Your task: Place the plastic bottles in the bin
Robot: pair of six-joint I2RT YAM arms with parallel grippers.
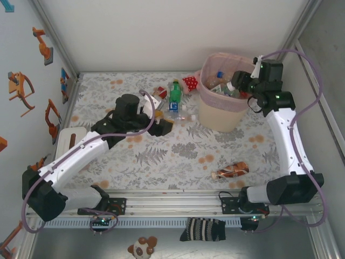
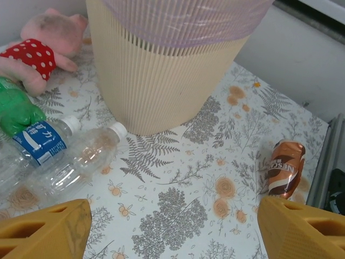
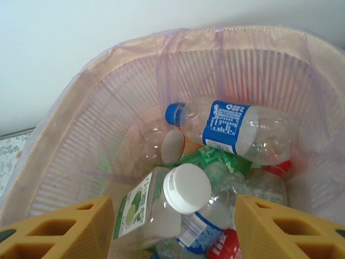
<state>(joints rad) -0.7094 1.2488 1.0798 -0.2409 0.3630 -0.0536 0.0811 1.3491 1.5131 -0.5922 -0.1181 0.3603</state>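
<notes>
Floral worktop with the pink-rimmed bin standing upright at the far right; inside it a blue-capped bottle lies across the pile, cap pointing left in the right wrist view; a white-capped bottle lies tilted on the pile below the spread fingers of the right gripper, which looks open over the bin; the brown bottle lies near the front edge, long axis roughly left-right; a clear bottle and a blue-labelled bottle lie side by side, caps towards the bin; left gripper is wide open, holding nothing.
</notes>
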